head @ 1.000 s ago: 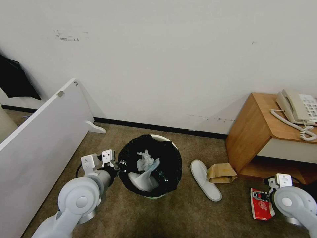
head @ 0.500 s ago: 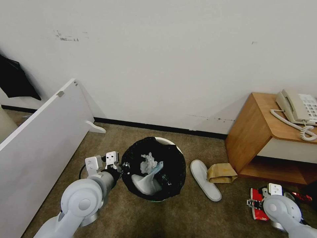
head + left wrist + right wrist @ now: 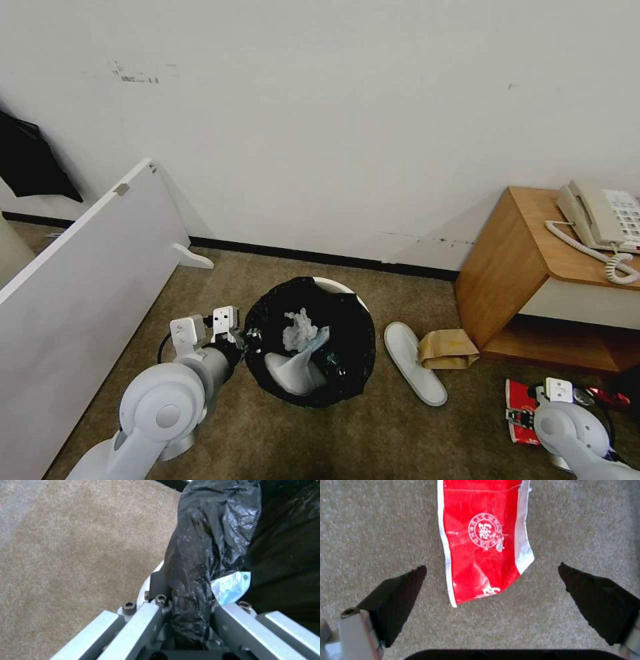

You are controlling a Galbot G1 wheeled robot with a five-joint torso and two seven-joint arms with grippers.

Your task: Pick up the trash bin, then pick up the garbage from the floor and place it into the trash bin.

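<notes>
The trash bin (image 3: pixel 347 293), white with a black bag over its rim, sits left of centre on the carpet and holds tissues and a white slipper. My left gripper (image 3: pixel 249 337) is shut on the bin's near-left rim; the left wrist view shows the black bag (image 3: pixel 213 542) pinched between its fingers (image 3: pixel 153 615). Garbage on the floor: a white slipper (image 3: pixel 413 363), a brown paper bag (image 3: pixel 448 348) and a flattened red packet (image 3: pixel 483 537). My right gripper (image 3: pixel 490 566) hangs open just above the red packet (image 3: pixel 517 407), one finger on each side.
A wooden bedside table (image 3: pixel 527 267) with a phone (image 3: pixel 600 217) stands at the right, close to my right arm (image 3: pixel 570 427). A white panel (image 3: pixel 73 287) leans at the left. The wall runs behind the bin. Bare carpet lies in front of the bin.
The left gripper shifted the bin slightly right and nearer. My right arm drew back and down, bringing its open gripper over the red packet.
</notes>
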